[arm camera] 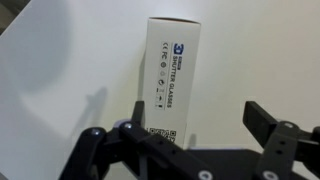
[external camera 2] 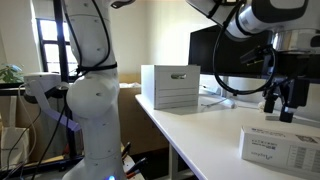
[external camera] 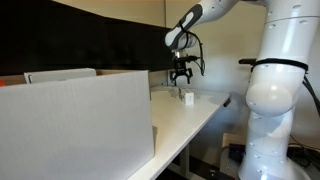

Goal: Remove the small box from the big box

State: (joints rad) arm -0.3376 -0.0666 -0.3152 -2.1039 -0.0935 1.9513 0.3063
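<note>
Open gripper [arm camera: 196,117] hangs from the bent arm [external camera: 190,20], pointing straight down above the small box [arm camera: 172,70] on the table [arm camera: 60,60].

White small box [arm camera: 172,80], dark print

It looked like an office or lab. A dark monitor [external camera 2: 212,50] stood on a white desk [external camera 2: 185,130], near a window [external camera 2: 48,40] and a leafy plant [external camera 2: 8,73].
</note>
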